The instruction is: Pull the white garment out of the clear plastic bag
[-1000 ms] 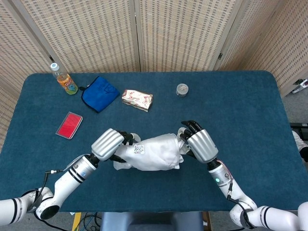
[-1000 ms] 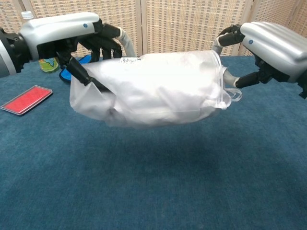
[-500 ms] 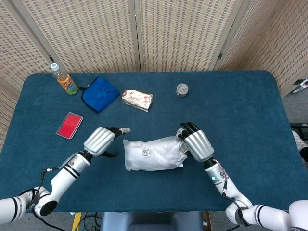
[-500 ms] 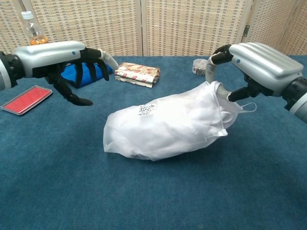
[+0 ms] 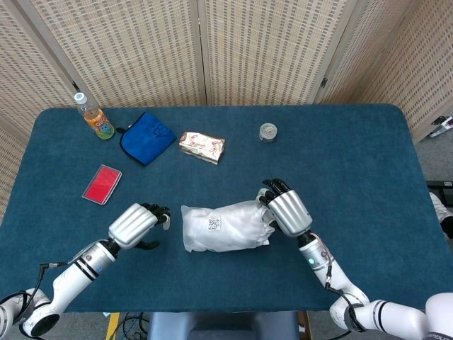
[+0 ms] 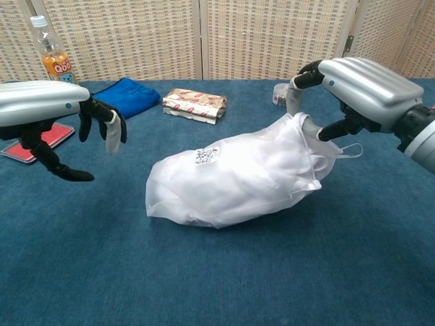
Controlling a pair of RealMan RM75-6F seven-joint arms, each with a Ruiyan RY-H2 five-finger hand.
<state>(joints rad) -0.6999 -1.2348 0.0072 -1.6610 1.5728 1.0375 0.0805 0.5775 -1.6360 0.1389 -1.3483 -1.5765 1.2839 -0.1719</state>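
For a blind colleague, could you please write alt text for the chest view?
A clear plastic bag with the white garment inside lies on a blue table; the right hand grips its open end, while the left hand hovers apart, holding nothing.

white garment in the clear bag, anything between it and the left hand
Only the clear plastic bag itself, which wraps the white garment inside it. The left hand hangs empty off the bag's closed end, with bare blue table between them. The right hand grips the bag's far, bunched end.

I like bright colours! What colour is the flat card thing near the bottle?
The flat card is red, lying on the blue table. It shows best in the head view.
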